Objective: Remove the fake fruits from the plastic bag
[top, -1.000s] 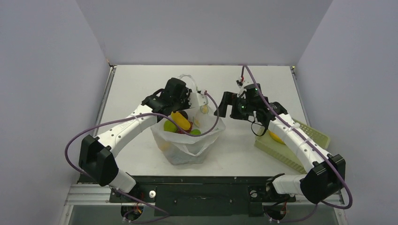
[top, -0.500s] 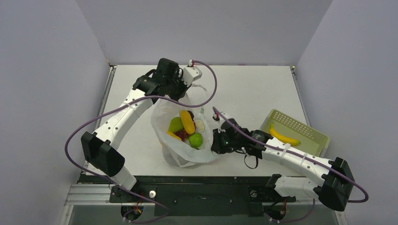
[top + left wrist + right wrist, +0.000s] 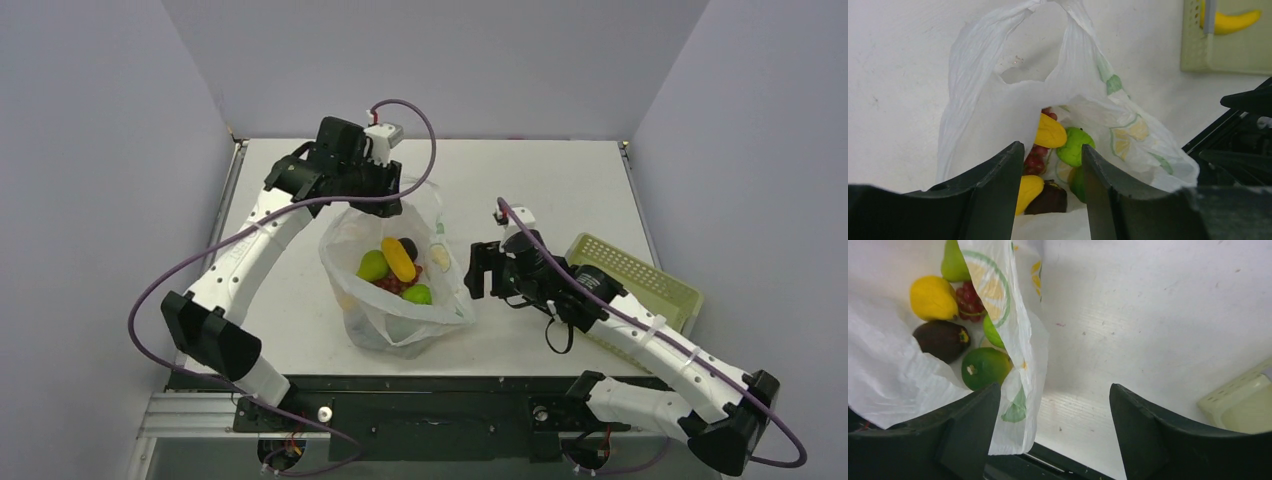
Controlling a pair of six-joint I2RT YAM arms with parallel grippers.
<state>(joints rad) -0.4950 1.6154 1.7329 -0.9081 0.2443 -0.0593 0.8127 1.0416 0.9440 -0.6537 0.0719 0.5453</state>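
Note:
The plastic bag [image 3: 395,320] stands open mid-table. It holds a green pear [image 3: 371,265], a yellow lumpy piece [image 3: 398,258], a dark purple fruit [image 3: 409,246], a red grape bunch [image 3: 394,285] and a green lime [image 3: 417,294]. My left gripper [image 3: 380,195] hovers over the bag's far rim, jaws apart [image 3: 1049,147], with the bag sheet against its left finger [image 3: 998,175]. My right gripper [image 3: 480,272] is open and empty beside the bag's right side [image 3: 1054,390]. The right wrist view shows the lime [image 3: 984,367] and the purple fruit [image 3: 942,340].
A pale yellow-green perforated basket [image 3: 650,275] sits at the right, partly under my right arm. A yellow banana [image 3: 1230,21] lies in it. The bag's loop handle [image 3: 1013,30] stands up on the side away from the left wrist camera. Grey walls enclose the table.
The left gripper rose a little further back-left at the bag's far rim. The right gripper moved at about the same height, still beside the bag's right side. Its arm now covers the banana.

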